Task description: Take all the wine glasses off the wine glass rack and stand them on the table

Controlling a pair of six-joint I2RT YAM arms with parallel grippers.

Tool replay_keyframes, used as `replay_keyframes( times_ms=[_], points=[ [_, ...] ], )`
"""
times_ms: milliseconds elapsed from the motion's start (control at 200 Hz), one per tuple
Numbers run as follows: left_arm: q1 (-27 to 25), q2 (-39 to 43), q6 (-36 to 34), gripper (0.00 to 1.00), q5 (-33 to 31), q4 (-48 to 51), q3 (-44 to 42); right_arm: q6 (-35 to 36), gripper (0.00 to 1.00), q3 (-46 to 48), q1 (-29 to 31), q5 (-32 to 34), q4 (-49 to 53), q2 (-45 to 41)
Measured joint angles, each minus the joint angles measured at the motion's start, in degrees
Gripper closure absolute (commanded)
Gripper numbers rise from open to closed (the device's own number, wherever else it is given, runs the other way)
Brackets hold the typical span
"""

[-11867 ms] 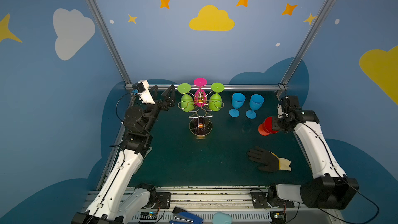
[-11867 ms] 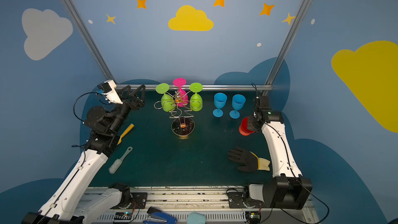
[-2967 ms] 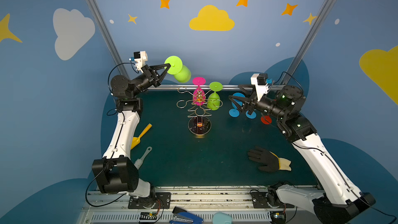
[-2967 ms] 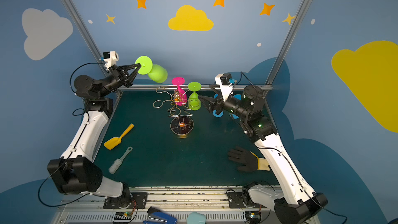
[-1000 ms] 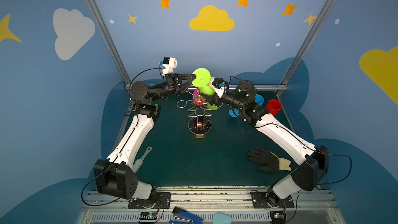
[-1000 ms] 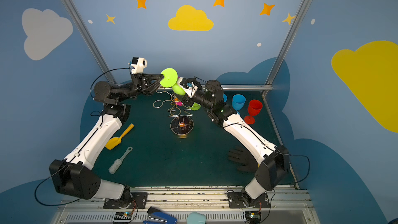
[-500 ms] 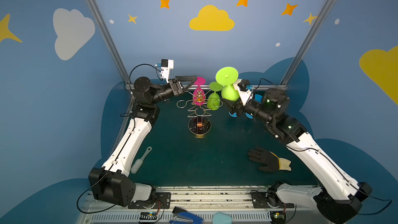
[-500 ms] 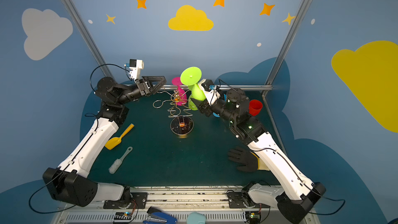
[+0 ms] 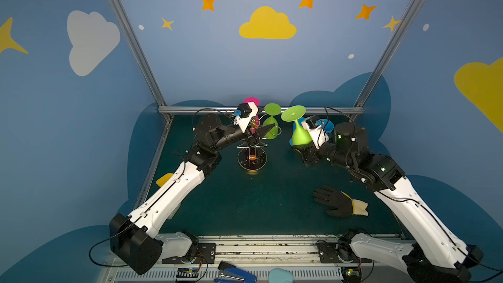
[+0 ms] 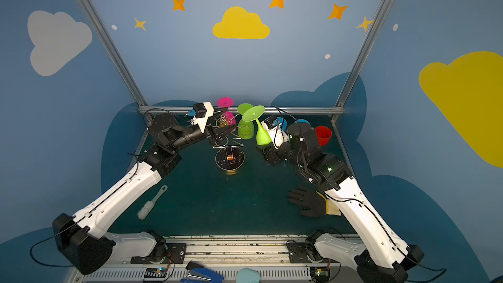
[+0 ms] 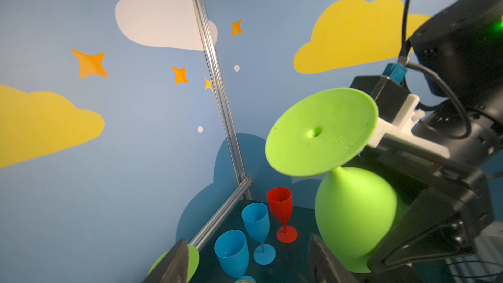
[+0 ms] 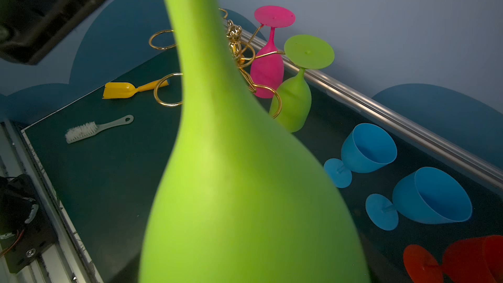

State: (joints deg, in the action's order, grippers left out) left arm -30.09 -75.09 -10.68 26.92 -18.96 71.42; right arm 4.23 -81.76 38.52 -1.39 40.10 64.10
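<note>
Blue walls (image 9: 217,63) all around, yellow cloud (image 9: 267,24), white cloud (image 9: 89,40), orange stars (image 9: 208,4); silver frame posts (image 9: 130,39) flank a dark green tabletop (image 9: 245,200).

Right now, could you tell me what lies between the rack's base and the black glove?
Only bare green mat separates rack base and glove, in both top views.

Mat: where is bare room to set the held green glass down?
Bare mat lies between the brush, the rack and the glove. Crowded: the back right, with blue glasses and red glass near the held green glass.
</note>
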Motion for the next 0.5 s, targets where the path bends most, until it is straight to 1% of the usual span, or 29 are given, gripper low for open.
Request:
replay_keyframes(
  times_ms=[95,195,365,501],
  points=[
    [-1.33,-0.35,-5.35,0.36,-1.07,0.07,0.04,-0.55,0.72,-0.76,0.11,-0.74,1.09,0.87],
    [-2.40,-0.44,-9.42,0.38,-1.95,0.09,0.04,-0.81,0.73,-1.51,0.52,-1.81,1.73,2.10],
    [-3.26,-0.46,-13.31,0.44,-3.04,0.09,0.04,-0.85,0.74,-2.69,1.66,-3.34,2.56,4.74],
    [-3.41,-0.57,-15.28,0.54,-3.50,0.17,0.15,-1.03,0.75,-2.71,2.51,-4.31,3.69,5.99]
  ],
)
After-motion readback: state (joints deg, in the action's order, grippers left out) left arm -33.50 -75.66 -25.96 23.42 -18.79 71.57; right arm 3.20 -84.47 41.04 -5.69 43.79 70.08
